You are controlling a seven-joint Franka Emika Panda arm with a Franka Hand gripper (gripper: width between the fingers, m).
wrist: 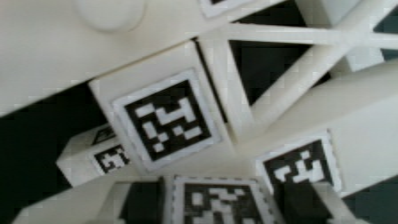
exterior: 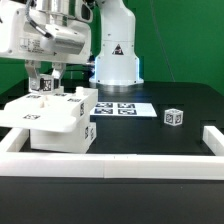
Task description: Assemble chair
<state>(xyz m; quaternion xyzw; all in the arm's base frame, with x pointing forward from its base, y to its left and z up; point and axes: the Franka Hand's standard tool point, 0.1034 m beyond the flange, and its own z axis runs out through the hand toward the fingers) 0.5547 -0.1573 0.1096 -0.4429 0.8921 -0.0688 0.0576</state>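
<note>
While its fingers sit narrowly closed on a part, the robot's two-finger gripper point(exterior: 47, 82) holds the matte white tagged blocky chair assembly point(exterior: 55, 120) on the black table point(exterior: 160, 135).

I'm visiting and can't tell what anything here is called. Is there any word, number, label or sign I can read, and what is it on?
No words or numbers can be read.
Black triangle sign on the robot's white base: a symbol only; its detail is too small to make out.
Black-and-white square tags on the chair parts, the small cube and the marker board: patterns, not text.
</note>
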